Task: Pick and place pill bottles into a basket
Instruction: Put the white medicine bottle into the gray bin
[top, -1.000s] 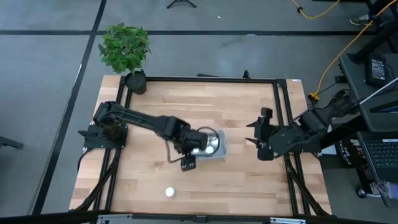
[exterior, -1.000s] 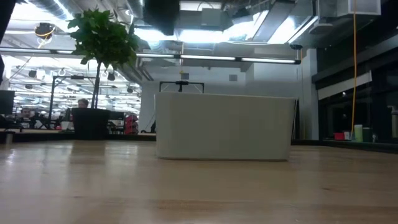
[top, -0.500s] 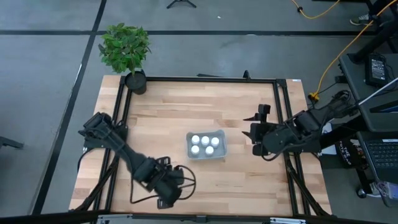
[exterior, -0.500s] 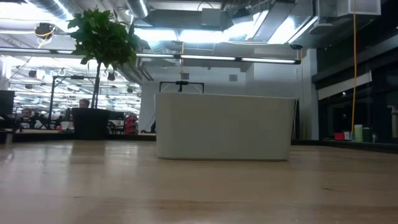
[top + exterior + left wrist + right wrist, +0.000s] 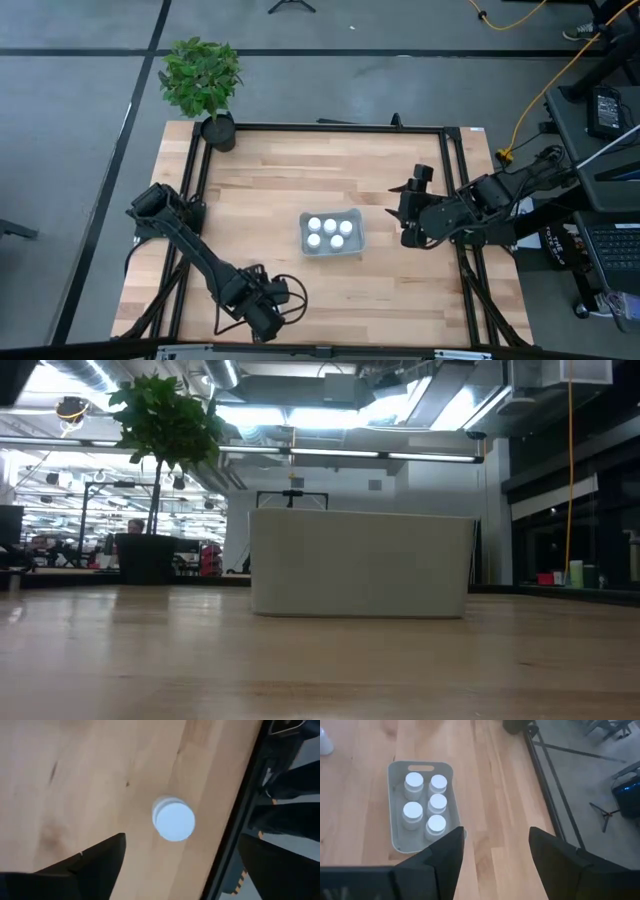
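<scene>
**Last bottle dead ahead of my left gripper**

Biggest thing first: the table (image 5: 380,170), pale wood in a dark frame, and I'm working over its near edge. Out in the middle sits the basket (image 5: 303,243), well away from my left gripper (image 5: 262,318) and clear of my right gripper (image 5: 408,215), which waits high over the table, off to the basket's right, with its fingers spread wide and nothing between them. Five pill bottles (image 5: 436,803) stand inside, caps up, in two rows.

Now the one that matters: the sixth bottle (image 5: 173,820). My left wrist camera looks straight down on its round white cap, so it stands upright, long axis vertical, pointing up at me. It sits directly in front of my left fingers (image 5: 95,860), apart from them, near the table's frame rail. My left arm is clearly the nearer one; the right is well off across the table.

My left gripper is released: fingers parted, gripping nothing, bottle not yet touched.

My read: five in, one to go. The coming move hinges on dropping straight down the bottle's axis, fingers straddling the cap.
</scene>
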